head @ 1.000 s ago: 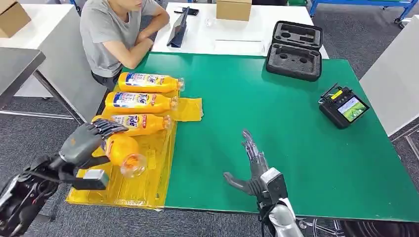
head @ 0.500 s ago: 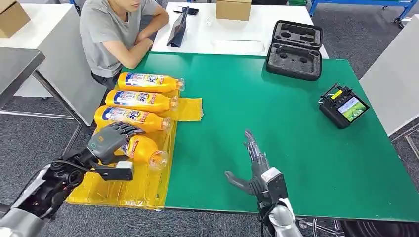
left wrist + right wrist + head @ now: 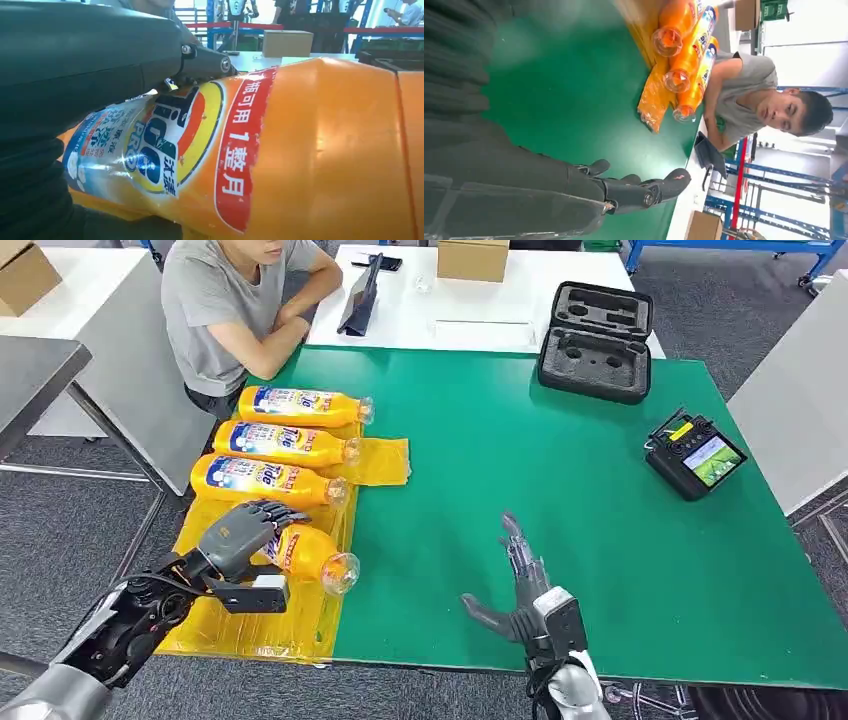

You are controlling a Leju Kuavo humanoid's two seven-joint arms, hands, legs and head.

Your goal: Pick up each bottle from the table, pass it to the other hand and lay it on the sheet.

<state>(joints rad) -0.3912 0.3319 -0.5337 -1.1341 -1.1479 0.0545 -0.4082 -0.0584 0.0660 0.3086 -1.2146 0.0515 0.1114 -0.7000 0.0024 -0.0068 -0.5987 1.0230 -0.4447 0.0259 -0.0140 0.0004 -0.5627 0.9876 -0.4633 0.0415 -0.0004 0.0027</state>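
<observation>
My left hand (image 3: 240,531) grips an orange bottle (image 3: 312,555) lying on its side low over the yellow sheet (image 3: 290,625), clear cap toward the table's middle. Up close, the bottle's label (image 3: 165,145) sits under my dark fingers (image 3: 205,59). Three more orange bottles (image 3: 300,406) (image 3: 284,444) (image 3: 268,480) lie side by side on the sheet's far part. My right hand (image 3: 520,590) hovers open over the green table (image 3: 560,480) near the front edge, fingers spread. The right wrist view has the fingers (image 3: 644,192) and three bottles (image 3: 684,60) beyond.
A person in a grey shirt (image 3: 230,310) sits at the table's far left corner. A black foam case (image 3: 596,340) stands at the back, a controller with a screen (image 3: 694,455) at the right. A white table (image 3: 470,315) holds a box and tablet.
My left hand has carried the bottle to the right and down onto the sheet. The right hand has stayed nearly still.
</observation>
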